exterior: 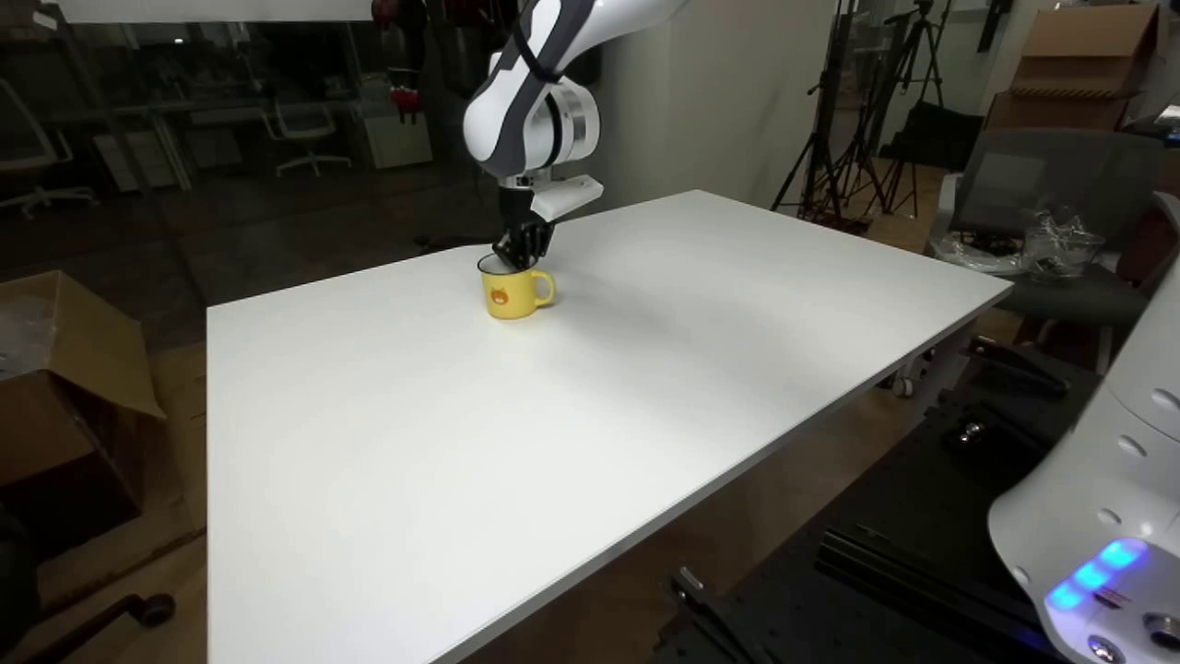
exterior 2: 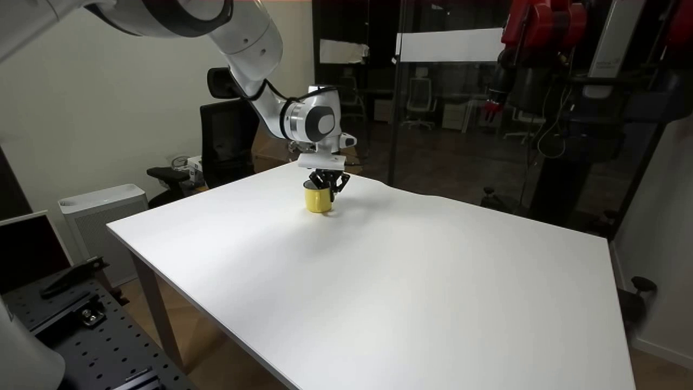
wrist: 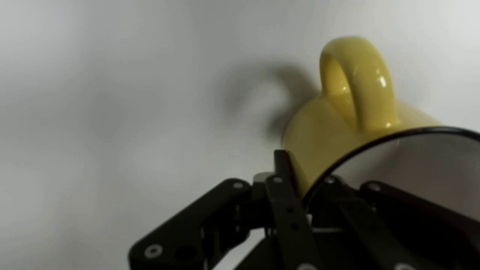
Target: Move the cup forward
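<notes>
The cup (exterior: 510, 297) is a small yellow mug with a dark rim, a pale inside and a small orange animal face on its side. It stands upright near the table's far edge in both exterior views (exterior 2: 318, 200); whether its base touches the table is hard to tell. My gripper (exterior: 524, 254) points down at its rim, also in an exterior view (exterior 2: 330, 189). In the wrist view, the gripper (wrist: 304, 187) has one finger outside the cup (wrist: 322, 135) and one inside, pinching the wall. The inner fingertip is hidden. The handle points away from the fingers.
The white table (exterior: 442, 480) spreads around the cup; its far edge (exterior: 369, 274) is close behind it. The robot base (exterior: 1097, 516) stands beyond the table's near edge. A cardboard box (exterior: 74, 387) and an office chair (exterior: 1060, 203) stand off the table.
</notes>
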Motion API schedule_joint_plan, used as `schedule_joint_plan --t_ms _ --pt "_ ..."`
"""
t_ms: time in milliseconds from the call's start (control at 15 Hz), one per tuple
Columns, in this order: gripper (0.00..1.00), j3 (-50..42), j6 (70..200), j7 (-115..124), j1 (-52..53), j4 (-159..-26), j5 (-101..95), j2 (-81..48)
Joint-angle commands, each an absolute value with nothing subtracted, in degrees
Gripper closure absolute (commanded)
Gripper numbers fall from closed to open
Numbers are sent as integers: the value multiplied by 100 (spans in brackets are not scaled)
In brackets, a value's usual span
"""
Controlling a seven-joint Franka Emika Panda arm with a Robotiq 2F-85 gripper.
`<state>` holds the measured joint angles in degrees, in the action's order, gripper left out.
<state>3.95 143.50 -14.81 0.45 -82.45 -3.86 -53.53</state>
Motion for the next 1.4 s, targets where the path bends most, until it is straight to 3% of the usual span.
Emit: schedule_joint_plan --t_ms 0,400,467,933,1000,1333 --pt "98 441 14377 -1435 -7 -8566 -367 -5110" --pt "98 539 14284 -1505 -79 -8571 -258 -5104" --pt "90 437 14330 -1463 6 -8280 -359 -5338" --pt "90 479 14327 -1470 -26 -8341 -342 -5303" --pt "98 480 14327 -1470 -26 -8342 -342 -5303" --pt "98 550 15214 -1474 45 -9926 -418 -4527"
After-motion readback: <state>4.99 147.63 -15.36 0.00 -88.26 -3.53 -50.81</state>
